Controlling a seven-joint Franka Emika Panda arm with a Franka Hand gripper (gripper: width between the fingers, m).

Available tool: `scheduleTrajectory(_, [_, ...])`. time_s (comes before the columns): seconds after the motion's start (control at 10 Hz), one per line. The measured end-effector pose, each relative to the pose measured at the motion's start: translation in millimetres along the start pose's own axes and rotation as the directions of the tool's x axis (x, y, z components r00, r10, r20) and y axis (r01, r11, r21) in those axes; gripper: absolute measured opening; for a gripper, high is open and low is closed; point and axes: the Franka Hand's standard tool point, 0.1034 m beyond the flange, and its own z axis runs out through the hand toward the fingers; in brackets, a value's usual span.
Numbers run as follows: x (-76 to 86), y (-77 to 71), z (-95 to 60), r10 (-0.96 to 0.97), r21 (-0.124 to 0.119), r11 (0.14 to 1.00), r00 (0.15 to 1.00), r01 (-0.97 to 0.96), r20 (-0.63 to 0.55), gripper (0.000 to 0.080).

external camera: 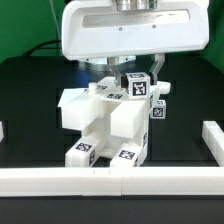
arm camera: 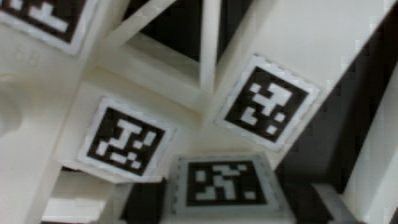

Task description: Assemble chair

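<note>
The partly joined white chair stands in the middle of the black table, a blocky body with tags on its lower front faces. Straight above it hangs my gripper, under the big white hand. Its fingers are closed on a small white tagged part that sits at the top of the chair, on the exterior view's right side. In the wrist view that part's tag lies right at my gripper, and two more tagged faces of the chair lie close beyond it. Where the held part meets the chair is hidden.
A long white border rail runs along the front of the table. Shorter rails stand at the exterior view's right and left edges. The chair stands close behind the front rail.
</note>
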Motion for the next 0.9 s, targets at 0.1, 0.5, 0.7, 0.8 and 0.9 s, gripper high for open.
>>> scheduleTrajectory(0.1, [0.0,-0.4,0.1,0.061,0.000,0.998,0.998,-0.061,0.000,0.0288])
scheduleTrajectory(0.5, [0.0,-2.0,0.2,0.323,0.002,0.946,0.946,-0.323,0.000,0.0288])
scheduleTrajectory(0.7, [0.0,-2.6,0.2,0.411,0.002,0.912,0.912,-0.411,0.001,0.0288])
scheduleTrajectory(0.8, [0.0,-2.9,0.2,0.447,0.002,0.895,0.895,-0.447,0.001,0.0288])
scheduleTrajectory(0.9, [0.0,-3.4,0.2,0.513,0.002,0.858,0.858,-0.513,0.001,0.0288])
